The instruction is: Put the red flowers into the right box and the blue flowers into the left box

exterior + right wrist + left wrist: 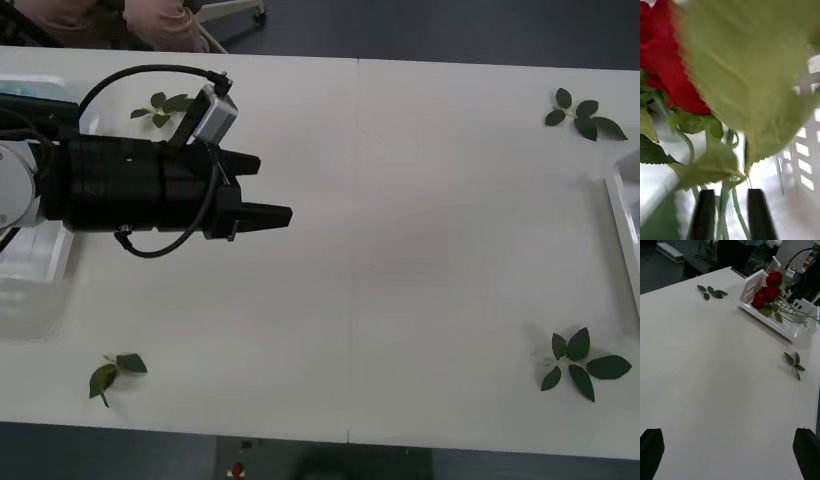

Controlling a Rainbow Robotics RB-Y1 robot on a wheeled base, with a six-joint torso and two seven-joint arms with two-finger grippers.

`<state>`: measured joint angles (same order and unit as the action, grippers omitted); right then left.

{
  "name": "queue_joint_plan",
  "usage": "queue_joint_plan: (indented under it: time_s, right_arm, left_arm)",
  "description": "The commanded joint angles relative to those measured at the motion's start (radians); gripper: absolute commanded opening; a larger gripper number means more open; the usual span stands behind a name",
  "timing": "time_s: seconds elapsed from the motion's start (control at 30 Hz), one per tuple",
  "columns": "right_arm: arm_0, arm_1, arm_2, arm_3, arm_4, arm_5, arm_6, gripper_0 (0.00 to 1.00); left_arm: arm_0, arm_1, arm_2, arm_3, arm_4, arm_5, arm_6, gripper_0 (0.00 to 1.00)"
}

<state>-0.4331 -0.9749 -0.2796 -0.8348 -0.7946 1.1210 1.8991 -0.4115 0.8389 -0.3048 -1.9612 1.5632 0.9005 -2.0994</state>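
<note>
Several red flowers (766, 294) lie in the right box (769, 320), their heads at one end and their stems (795, 317) running toward my right arm. In the right wrist view my right gripper (730, 213) is partly open around those thin green stems (725, 210), with a red flower (673, 75) and big leaves just beyond its black fingers (703, 213). My left gripper (268, 190) is open over the bare table, beside the left box (30, 280), and holds nothing. My left arm hides the blue flowers.
Loose green leaf sprigs lie at the far left (162, 106), near left (112, 372), far right (585, 113) and near right (580, 362). The right box's edge (622, 215) shows at the table's right side. The slotted box wall (805, 150) stands close beside my right gripper.
</note>
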Motion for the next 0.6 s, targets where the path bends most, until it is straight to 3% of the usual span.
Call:
queue_joint_plan:
  time_s: [0.03,0.37,0.6]
  right_arm:
    - [-0.012,-0.019,-0.007,-0.029,0.008,0.010,-0.025,1.00]
    - [-0.015,-0.019,-0.115,-0.276,-0.112,0.273,0.126,1.00]
    - [-0.033,-0.018,-0.156,-0.421,-0.380,0.438,0.347,1.00]
  left_arm:
    - [-0.076,0.077,-0.054,-0.025,0.041,-0.058,-0.016,1.00]
    - [-0.086,0.112,-0.111,-0.022,0.052,-0.103,-0.021,1.00]
    - [-0.086,0.111,-0.126,-0.021,0.061,-0.104,-0.021,1.00]
